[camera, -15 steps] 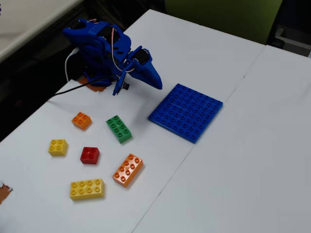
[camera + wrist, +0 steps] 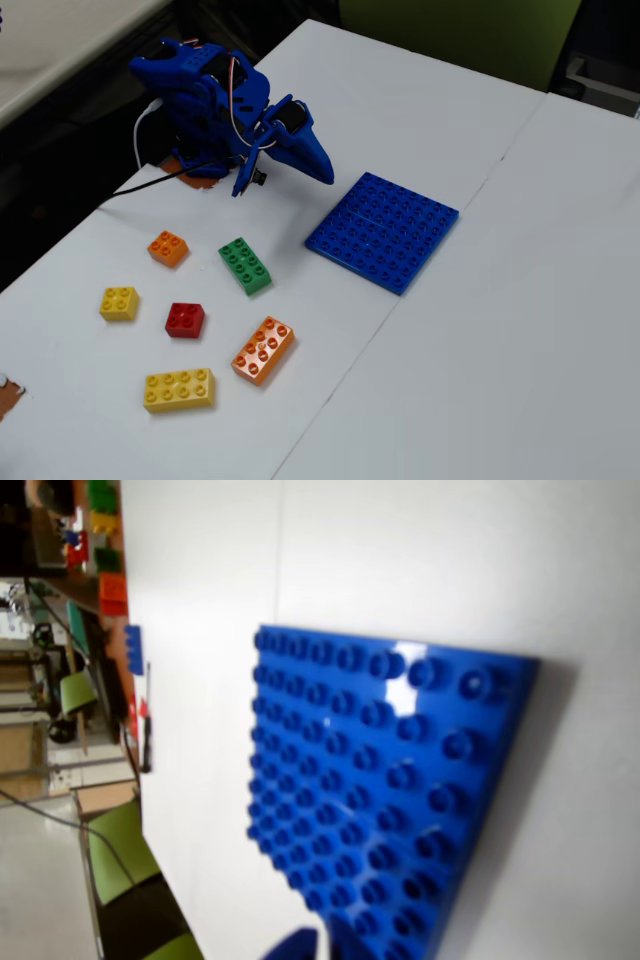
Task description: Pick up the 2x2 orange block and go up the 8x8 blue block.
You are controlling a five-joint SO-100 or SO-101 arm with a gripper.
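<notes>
High fixed view (wrist close-up)

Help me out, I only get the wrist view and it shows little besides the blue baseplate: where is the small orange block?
Observer: In the fixed view, the 2x2 orange block lies on the table, left of a green brick and apart from it.
Operator: Is the gripper near it?
Observer: No. The gripper hangs by the folded arm, up and to the right of that block, with its tip pointing toward the 8x8 blue block. I cannot tell whether it is open.
Operator: Anything I might grab by mistake?
Observer: A longer orange brick lies lower in the fixed view, right of a red brick.
</notes>
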